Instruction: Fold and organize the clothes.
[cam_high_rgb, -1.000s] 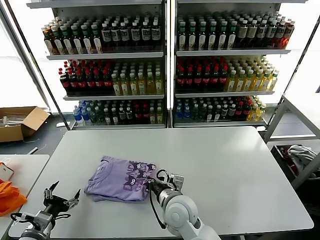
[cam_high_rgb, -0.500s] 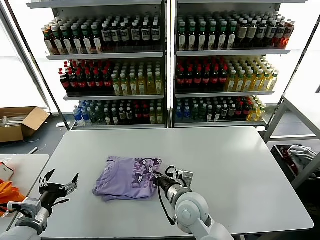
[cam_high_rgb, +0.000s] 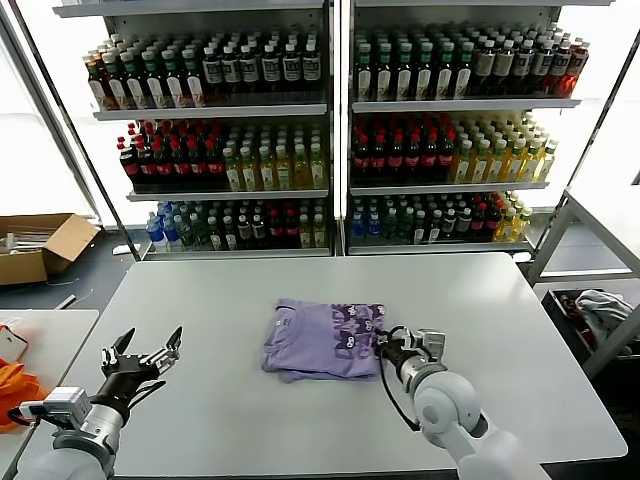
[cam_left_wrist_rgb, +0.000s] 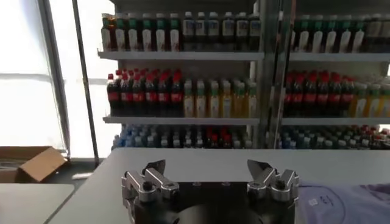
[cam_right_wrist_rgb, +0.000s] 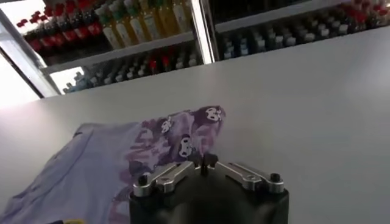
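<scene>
The lavender T-shirt (cam_high_rgb: 318, 340) lies folded near the middle of the white table (cam_high_rgb: 480, 300), its dark purple and white print turned toward the right. My right gripper (cam_high_rgb: 386, 346) sits low at the shirt's right edge. In the right wrist view its fingertips (cam_right_wrist_rgb: 205, 161) are pinched together on the printed hem of the T-shirt (cam_right_wrist_rgb: 109, 170). My left gripper (cam_high_rgb: 150, 342) hovers open over the table's front left, well apart from the shirt, with nothing between its fingers (cam_left_wrist_rgb: 210, 167). A corner of the T-shirt (cam_left_wrist_rgb: 341, 204) shows in the left wrist view.
Shelves of bottles (cam_high_rgb: 330, 130) stand behind the table. A cardboard box (cam_high_rgb: 40, 245) lies on the floor at the far left. An orange cloth (cam_high_rgb: 15, 392) rests by a side table (cam_high_rgb: 45, 335). A grey-white cloth pile (cam_high_rgb: 603, 308) lies at the right.
The right gripper has dragged the folded T-shirt to the right, from the front left toward the table's middle. The left gripper has drifted right and forward, still open.
</scene>
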